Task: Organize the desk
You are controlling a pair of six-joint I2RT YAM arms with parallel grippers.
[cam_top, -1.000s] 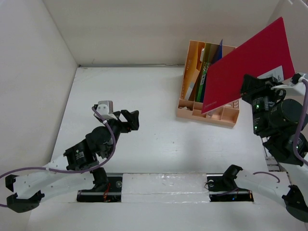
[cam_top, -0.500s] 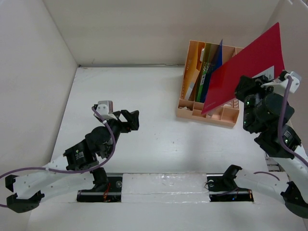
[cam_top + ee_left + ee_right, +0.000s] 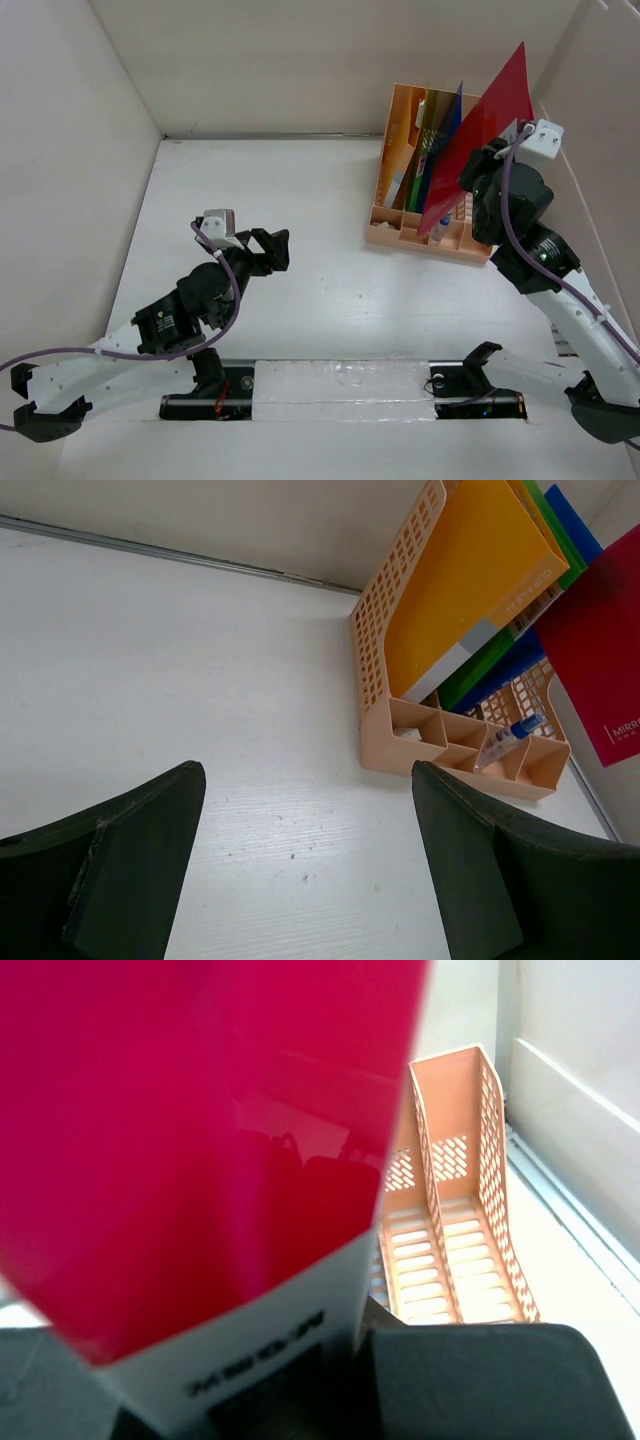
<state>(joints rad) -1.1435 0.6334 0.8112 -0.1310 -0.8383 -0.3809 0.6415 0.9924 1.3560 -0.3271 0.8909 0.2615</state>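
Right pincer [image 3: 488, 168] clenched on red folder [image 3: 492, 105], arm raised beside rack [image 3: 398, 226]; left pincer [image 3: 272, 248] released, high over desk [image 3: 300, 190].

Red folder [image 3: 492, 108], peach slotted rack [image 3: 428, 238], yellow folder [image 3: 470, 580], green folder [image 3: 478, 668], blue folder [image 3: 575, 510], plain white desk [image 3: 300, 200].
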